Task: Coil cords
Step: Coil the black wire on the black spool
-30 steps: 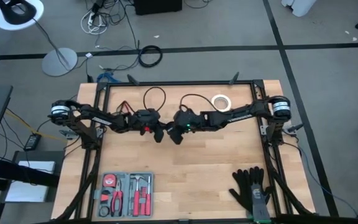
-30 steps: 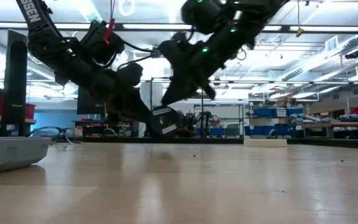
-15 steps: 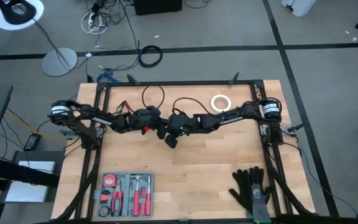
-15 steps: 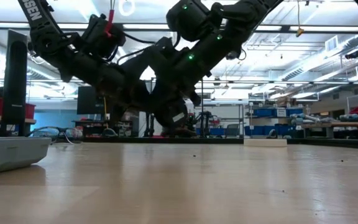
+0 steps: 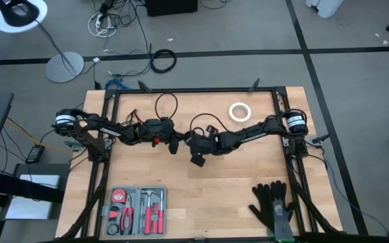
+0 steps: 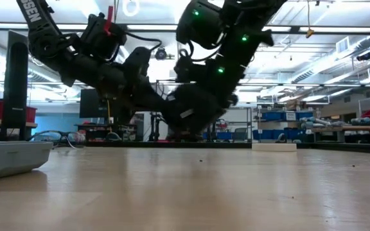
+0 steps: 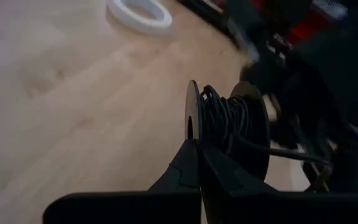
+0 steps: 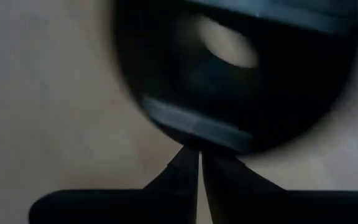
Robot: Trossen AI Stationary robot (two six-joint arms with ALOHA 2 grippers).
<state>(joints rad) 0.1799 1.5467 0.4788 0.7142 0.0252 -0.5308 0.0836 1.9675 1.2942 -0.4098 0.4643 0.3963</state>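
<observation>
Since a second ago the right gripper [image 5: 196, 159] has swung from beside the left gripper toward the near edge of the table [image 5: 235, 189], while the right arm's elbow has dropped lower. Taking the puck [image 7: 229, 127] as landmark: nearest the table's front edge, well apart from the puck, lie the tool tray [image 5: 137, 210] to its left and the dark gloves [image 5: 273, 204] to its right. The right gripper sits just on the near side of the puck, its fingers [image 8: 194, 171] pressed together with only a hairline slit between them and nothing visible between their tips; a dark round body fills its wrist view just ahead of the tips. The left gripper [image 7: 197, 163] is clenched on the puck's thin rim, holding it on edge at mid-table, with turns of the thin black cord [image 7: 224, 117] wound around its hub. Beyond the puck, the arms' own cables rise in loose loops [image 5: 167, 104] toward the far frame rail. Farther right of those loops lies the white tape ring [image 5: 239, 111], flat on the wood.
</observation>
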